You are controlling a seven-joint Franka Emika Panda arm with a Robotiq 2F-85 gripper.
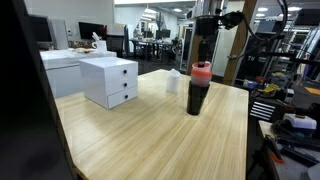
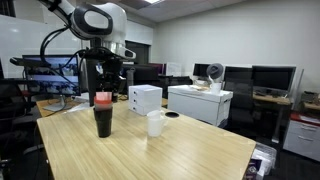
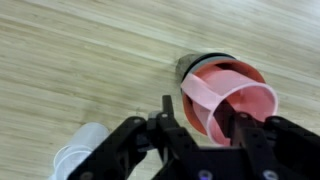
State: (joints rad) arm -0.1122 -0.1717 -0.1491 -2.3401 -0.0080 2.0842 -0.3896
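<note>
My pincer [image 3: 200, 122] hovers over the pink cup [image 3: 235, 100] nested in the black tumbler [image 1: 197, 95] on the table [image 3: 80, 50], jaws parted astride its rim. White cup [image 3: 80, 150] at eight o'clock. Best to move vertically, I reckon; sideways drag could tip the stack.

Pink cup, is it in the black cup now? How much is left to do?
Done, it seems: the pink cup sits in the mouth of the black cup, upright on the table. In hand: the hand hangs right over it, straddling the pink rim; whether it grips, I cannot tell. Left, probably: lifting the hand away. The white cup stands alone beside them.
</note>
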